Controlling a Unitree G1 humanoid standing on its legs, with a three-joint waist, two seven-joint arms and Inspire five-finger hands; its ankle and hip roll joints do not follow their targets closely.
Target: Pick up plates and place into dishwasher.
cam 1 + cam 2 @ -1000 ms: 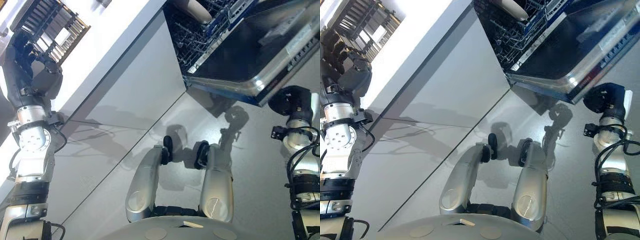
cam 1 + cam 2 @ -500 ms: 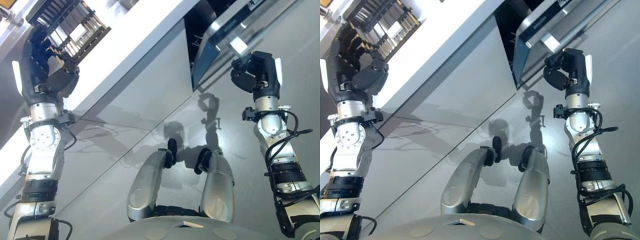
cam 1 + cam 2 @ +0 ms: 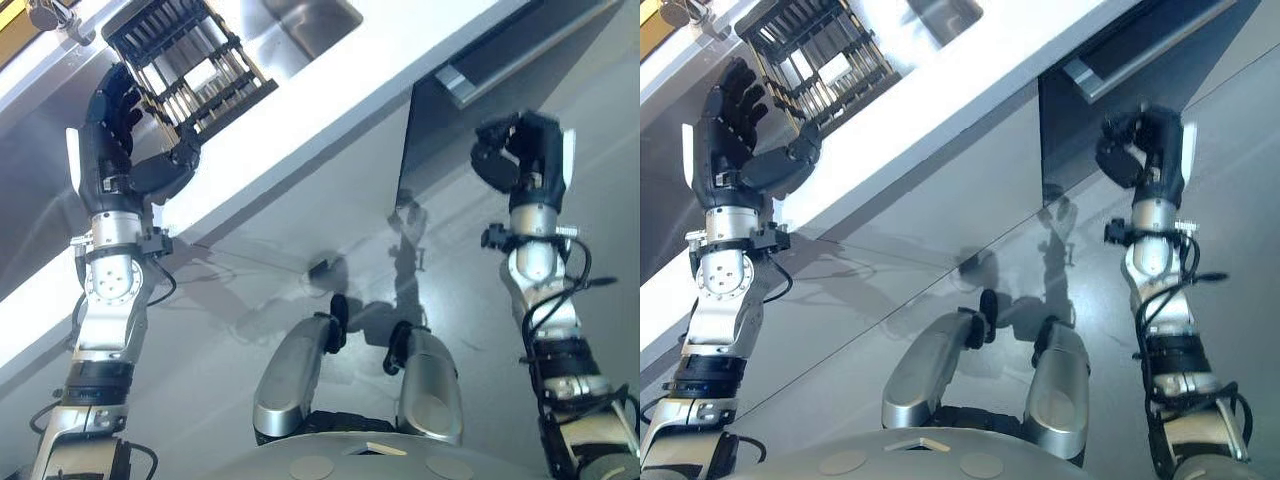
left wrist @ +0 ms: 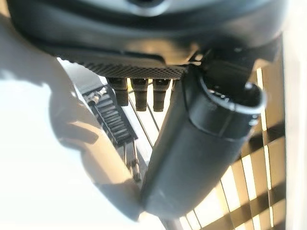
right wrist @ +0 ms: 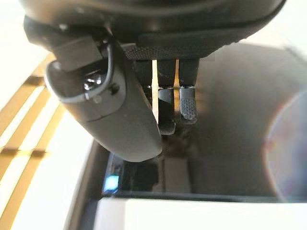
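Beside the counter's (image 3: 330,110) front edge: dishwasher door (image 3: 455,110), wide open a second ago with its rack showing, now nearly upright. My right hand (image 3: 525,155), fingers curled and empty, hangs just before it. My left hand (image 3: 120,150), fingers spread, holds the dish rack (image 3: 185,60). Plates: none visible; loading looks finished or paused.
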